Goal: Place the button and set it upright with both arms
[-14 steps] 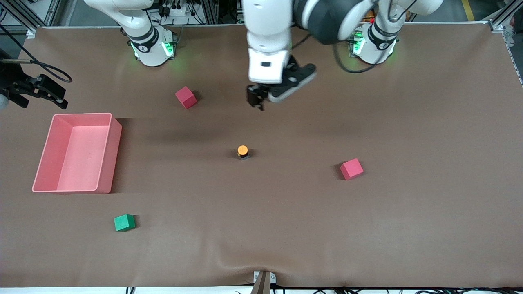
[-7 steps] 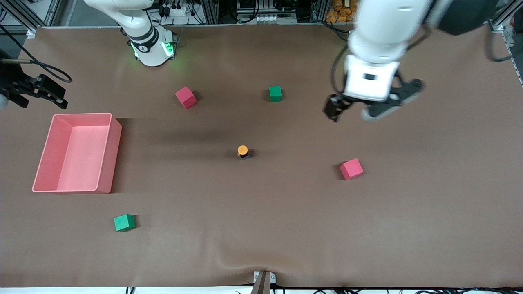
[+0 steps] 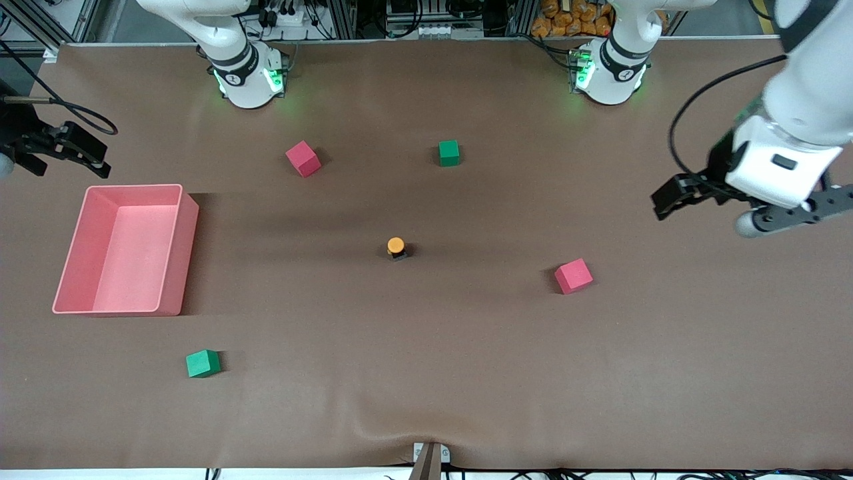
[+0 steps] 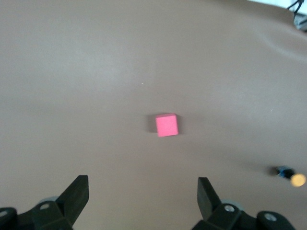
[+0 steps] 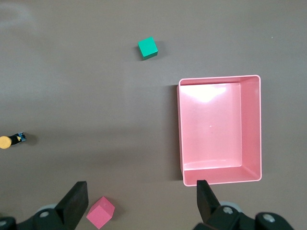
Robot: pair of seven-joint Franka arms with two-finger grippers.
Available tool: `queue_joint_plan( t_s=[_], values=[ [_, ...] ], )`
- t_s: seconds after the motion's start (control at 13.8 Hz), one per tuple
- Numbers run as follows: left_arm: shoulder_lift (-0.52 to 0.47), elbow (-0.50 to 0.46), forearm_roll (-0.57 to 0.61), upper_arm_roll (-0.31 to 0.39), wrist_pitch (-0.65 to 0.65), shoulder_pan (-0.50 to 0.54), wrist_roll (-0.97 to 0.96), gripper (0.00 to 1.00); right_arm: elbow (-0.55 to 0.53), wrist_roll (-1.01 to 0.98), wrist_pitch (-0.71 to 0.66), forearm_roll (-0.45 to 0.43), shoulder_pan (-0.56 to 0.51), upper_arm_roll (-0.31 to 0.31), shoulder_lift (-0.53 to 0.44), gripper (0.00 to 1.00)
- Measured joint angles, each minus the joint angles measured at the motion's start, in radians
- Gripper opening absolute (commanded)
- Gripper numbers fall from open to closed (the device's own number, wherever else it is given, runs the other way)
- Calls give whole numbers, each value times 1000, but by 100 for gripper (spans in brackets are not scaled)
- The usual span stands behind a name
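The left end effector (image 4: 143, 199) is held spread and empty above the brown tabletop (image 3: 700, 320) near the pink foam cube (image 3: 573, 276). The right end effector (image 5: 141, 201) is likewise spread, above the pink rectangular plastic bin (image 5: 219, 128). The small orange-capped, black-bodied button (image 3: 396, 248) is seen upright mid-tabletop, well apart from the cube.

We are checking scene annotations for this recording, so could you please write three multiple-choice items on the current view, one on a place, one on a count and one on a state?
1. Where does the tiny orange-capped black push-button stand?
A. in the pink plastic bin
B. on the bare brown table near its middle
C. on a green cube

2. How many small foam cubes are on the table?
A. two
B. three
C. four

3. How are the left gripper fingers?
A. open, holding nothing
B. shut on the button
C. shut on a red cube

Answers: 1 B, the button sits alone mid-table; 2 C, two red and two green; 3 A, fingers stand apart over bare table.
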Motion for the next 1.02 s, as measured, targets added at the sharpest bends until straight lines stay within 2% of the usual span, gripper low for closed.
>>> queue_joint_plan(
  t_s=[0.29,0.44,0.65,1.02],
  values=[
    [-13,-2,0,3,-13,38,192,100,0,0,0,0,0,0,0,100],
    [-42,-24,-2,42,-20,38,274,100,0,0,0,0,0,0,0,100],
    [-132,-137,-36,127,-15,7,326,100,0,0,0,0,0,0,0,100],
    [-259,-295,-39,151,-13,-3,360,100,0,0,0,0,0,0,0,100]
  ],
)
